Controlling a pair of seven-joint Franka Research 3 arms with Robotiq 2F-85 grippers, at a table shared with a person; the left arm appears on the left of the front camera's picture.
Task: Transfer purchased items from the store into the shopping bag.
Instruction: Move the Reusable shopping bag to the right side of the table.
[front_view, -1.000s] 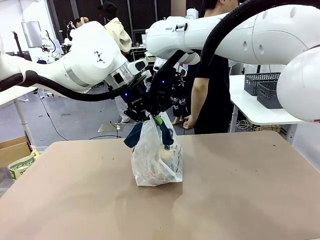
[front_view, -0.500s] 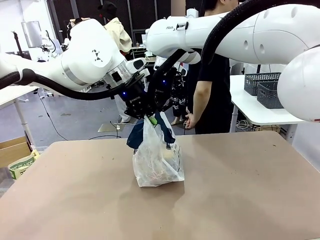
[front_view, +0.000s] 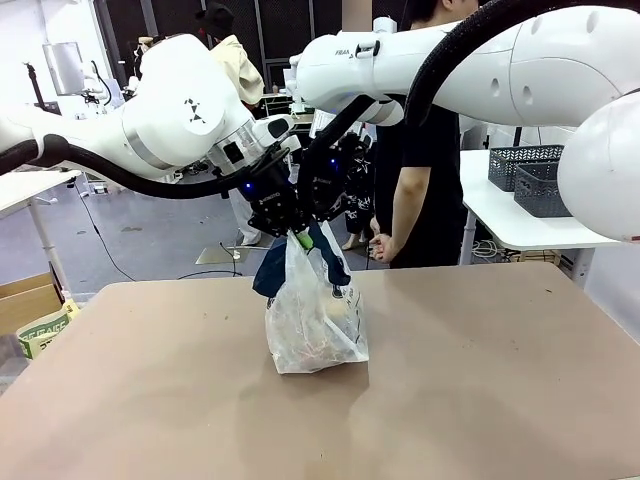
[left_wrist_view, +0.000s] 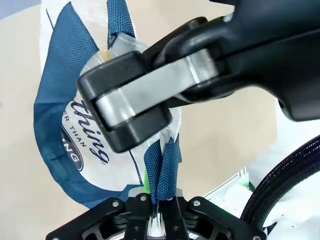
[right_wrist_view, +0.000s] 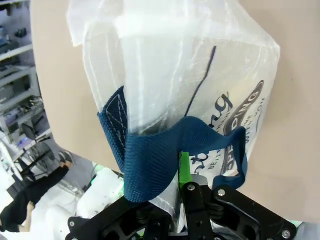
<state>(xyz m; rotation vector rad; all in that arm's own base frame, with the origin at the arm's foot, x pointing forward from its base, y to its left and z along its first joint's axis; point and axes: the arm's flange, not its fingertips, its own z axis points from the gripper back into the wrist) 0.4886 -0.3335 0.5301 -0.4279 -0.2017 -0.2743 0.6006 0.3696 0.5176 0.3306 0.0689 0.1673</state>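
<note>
left gripper (front_view: 296, 232): fingers pinched together on a navy strap handle (left_wrist_view: 163, 172) of the shopping bag, held above the bag's top; same clamp seen in left wrist view (left_wrist_view: 159, 210)
right gripper (front_view: 322, 228): right next to the left one, over the bag mouth; in right wrist view (right_wrist_view: 172, 202) the jaws are nearly closed, the other strap (right_wrist_view: 150, 157) draped across them with plastic film between, green pad (right_wrist_view: 183, 167) visible
table (front_view: 500, 380): tan top, bag stands about at the centre, towards the far side
shopping bag (front_view: 315, 320): translucent white, base resting on the table, top drawn up to the grippers; dark print on the side
purchased items (front_view: 318, 345): yellowish/tan shapes showing through the lower bag, details unclear
person (front_view: 425, 150): black shirt, standing at the far edge, right of the bag
grey baskets (front_view: 530, 172): on the far-right white table, well apart from the bag
</note>
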